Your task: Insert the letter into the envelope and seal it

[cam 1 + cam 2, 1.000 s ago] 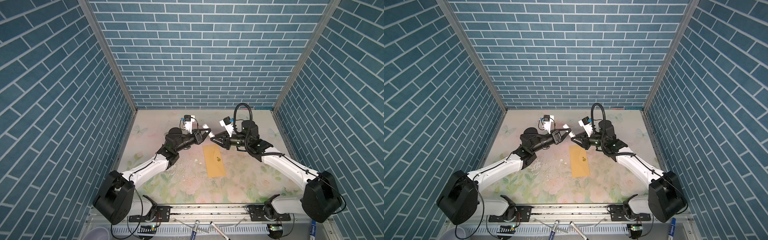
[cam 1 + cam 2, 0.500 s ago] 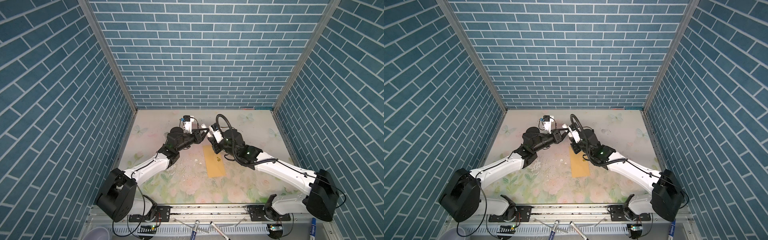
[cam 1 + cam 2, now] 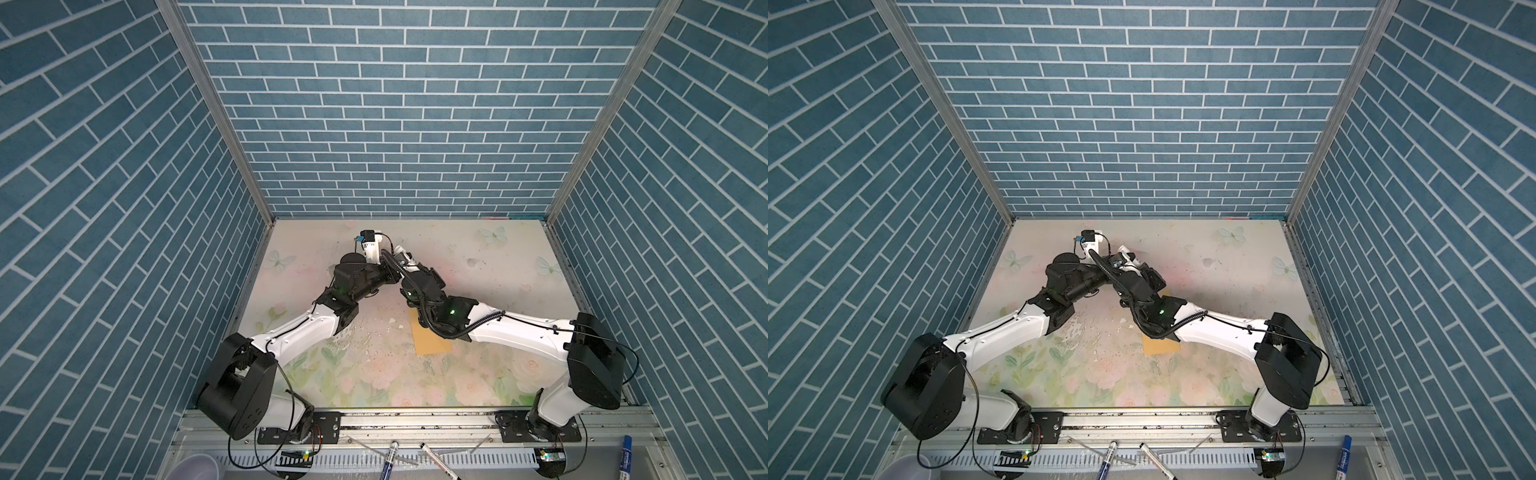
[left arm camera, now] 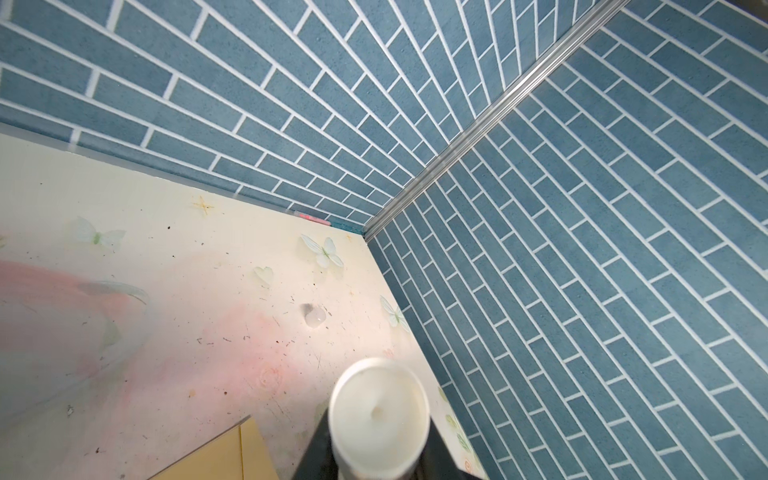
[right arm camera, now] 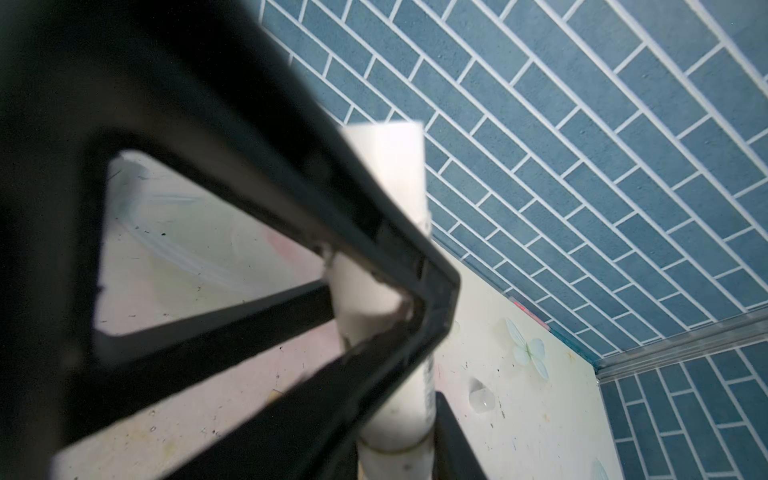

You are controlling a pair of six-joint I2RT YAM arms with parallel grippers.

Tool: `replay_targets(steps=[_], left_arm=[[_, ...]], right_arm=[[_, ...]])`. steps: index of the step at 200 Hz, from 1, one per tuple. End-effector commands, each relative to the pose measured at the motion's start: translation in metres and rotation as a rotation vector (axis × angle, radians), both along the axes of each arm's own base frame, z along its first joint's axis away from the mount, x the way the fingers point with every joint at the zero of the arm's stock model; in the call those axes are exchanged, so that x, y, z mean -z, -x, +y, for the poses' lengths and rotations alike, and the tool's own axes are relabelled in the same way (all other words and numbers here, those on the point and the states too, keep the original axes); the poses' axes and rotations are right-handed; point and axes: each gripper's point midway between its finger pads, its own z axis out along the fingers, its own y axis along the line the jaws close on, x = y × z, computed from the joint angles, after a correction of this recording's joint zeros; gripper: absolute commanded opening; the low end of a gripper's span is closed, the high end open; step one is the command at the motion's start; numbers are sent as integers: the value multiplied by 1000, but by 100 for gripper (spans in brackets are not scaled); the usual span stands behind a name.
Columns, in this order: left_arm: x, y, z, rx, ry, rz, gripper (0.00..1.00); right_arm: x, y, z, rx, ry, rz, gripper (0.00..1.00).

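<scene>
The mustard-yellow envelope (image 3: 430, 347) lies flat on the floral table, its far end hidden under my right arm in both top views (image 3: 1160, 348); one corner of the envelope (image 4: 220, 453) shows in the left wrist view. The letter is out of view. A white tube (image 5: 384, 178) is held above the table behind the envelope by both grippers. My left gripper (image 4: 376, 457) is shut on the tube (image 4: 380, 411), seen end-on. My right gripper (image 5: 395, 457) is shut on the tube's lower part. The two grippers cross each other in a top view, left (image 3: 384, 274), right (image 3: 401, 266).
Blue brick walls close in the left, back and right sides. A small clear bead (image 4: 314, 318) lies on the table (image 3: 498, 270) toward the far right. Several markers (image 3: 388, 457) and a plastic cup (image 3: 195, 467) sit on the front rail. Crumbs dot the table's middle.
My right arm has swung left and lower over the envelope, bringing its gripper against the left one. The left arm has hardly moved.
</scene>
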Motion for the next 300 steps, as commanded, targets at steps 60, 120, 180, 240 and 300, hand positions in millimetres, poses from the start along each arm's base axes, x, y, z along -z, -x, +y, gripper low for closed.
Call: replay_targets(steps=[60,120,180,240,300], left_arm=[[-15,37,-10,158,-196,-161,0],[-12,47,10,130,-521,-498,0],[0,62,9,143,-707,-773,0],[6,75,4,193,-714,-848,0],[12,82,-4,251,-690,-821,0]], right_arm=[[-25,47,-5,-417,-348,296,59],[-38,77,-36,-551,-442,328,62],[-37,86,-41,-581,-443,330,66],[-47,90,-34,-631,-459,330,70],[-64,88,-24,-671,-484,312,71]])
